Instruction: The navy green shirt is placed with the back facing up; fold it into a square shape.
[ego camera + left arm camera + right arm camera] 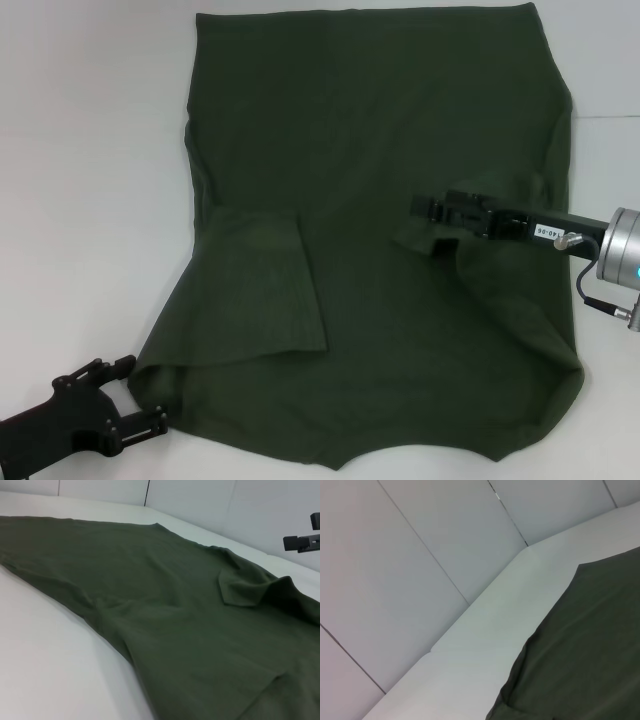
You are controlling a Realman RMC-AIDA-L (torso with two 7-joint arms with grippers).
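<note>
Item: navy green shirt (400, 130), spread across the white desk (80, 150), both sleeves folded inward onto the body.

Right end effector (425, 209): I see it over the shirt's right part, at the folded sleeve; it is open and does not grip the fabric.

Left end effector (138, 395): on the desk at the shirt's near left corner, fingers spread, holding nothing.
</note>
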